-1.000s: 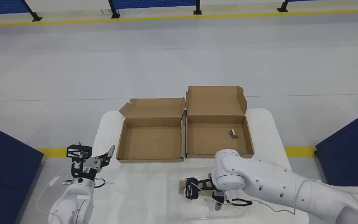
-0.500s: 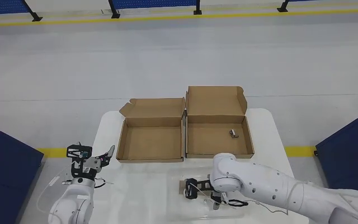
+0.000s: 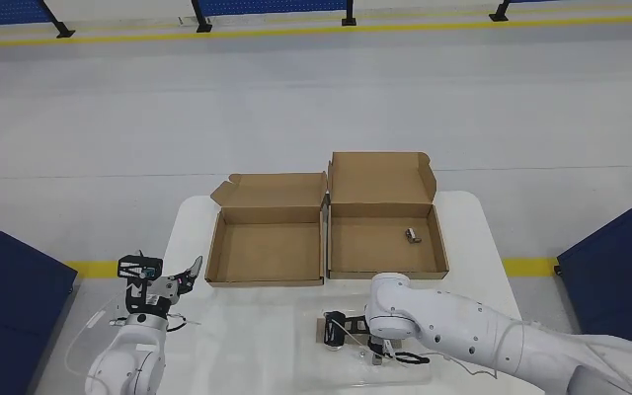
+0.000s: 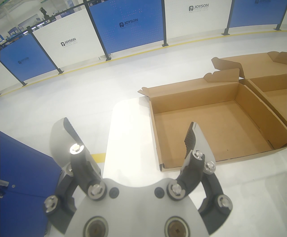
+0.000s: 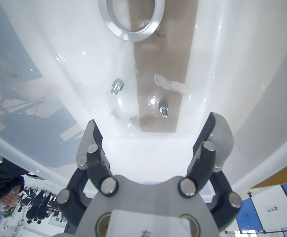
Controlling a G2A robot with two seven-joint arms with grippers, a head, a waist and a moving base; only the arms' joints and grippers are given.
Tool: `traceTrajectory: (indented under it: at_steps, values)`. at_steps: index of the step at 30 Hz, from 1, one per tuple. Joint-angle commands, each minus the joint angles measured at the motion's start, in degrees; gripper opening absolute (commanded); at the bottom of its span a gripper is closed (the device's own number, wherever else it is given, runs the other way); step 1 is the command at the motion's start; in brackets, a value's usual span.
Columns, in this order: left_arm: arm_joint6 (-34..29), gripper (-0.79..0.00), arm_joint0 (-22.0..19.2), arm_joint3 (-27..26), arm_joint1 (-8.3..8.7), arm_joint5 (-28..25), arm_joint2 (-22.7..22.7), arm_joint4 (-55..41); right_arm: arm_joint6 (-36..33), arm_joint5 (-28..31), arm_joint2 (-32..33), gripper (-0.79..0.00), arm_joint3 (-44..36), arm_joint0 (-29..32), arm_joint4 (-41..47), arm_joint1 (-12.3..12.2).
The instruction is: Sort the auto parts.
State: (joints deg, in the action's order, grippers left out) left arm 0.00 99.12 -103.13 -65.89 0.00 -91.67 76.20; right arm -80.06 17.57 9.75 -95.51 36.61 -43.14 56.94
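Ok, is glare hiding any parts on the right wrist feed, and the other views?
Right wrist view: a glare spot sits beside one bolt, not over it; the other bolt and the metal ring are unobscured; reflections smear the glossy white surface. Left wrist view: the yellow floor line bows from lens distortion; cardboard box evenly lit. Top view: even light, no glare.

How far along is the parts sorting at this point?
Done: one small metal part lies in the right brown cardboard box. In hand: nothing. The right claw hangs open above two silver bolts and a silver metal ring; the left claw sits open beside the left brown cardboard box. Left: both bolts and the ring.
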Motion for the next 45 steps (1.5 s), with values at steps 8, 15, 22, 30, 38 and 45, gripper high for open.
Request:
traceTrajectory:
  at_steps: [8,15,22,30,38,45]
  values:
    - [0.0,0.000,0.0,0.0,0.00,0.0,0.0,0.0,2.7,-0.8,1.4,0.000,1.5,1.9,-2.0,-0.1]
    - [0.0,0.000,0.0,0.0,0.00,0.0,0.0,0.0,3.4,-1.1,3.1,-0.262,1.4,3.2,-2.7,-0.6]
    - [0.0,0.000,0.0,0.0,0.00,0.0,0.0,0.0,2.6,-1.9,4.5,-0.434,0.6,4.4,-3.9,-1.0]
    - [0.0,0.000,0.0,0.0,0.00,0.0,0.0,0.0,2.8,-1.6,6.1,-0.471,0.1,5.8,-5.1,-1.3]
    - [0.0,0.000,0.0,0.0,0.00,0.0,0.0,0.0,3.2,-0.8,7.6,-0.542,0.4,6.8,-5.7,-1.5]
    - [0.0,0.000,0.0,0.0,0.00,0.0,0.0,0.0,4.3,0.1,8.9,-0.619,1.2,7.6,-5.7,-1.4]
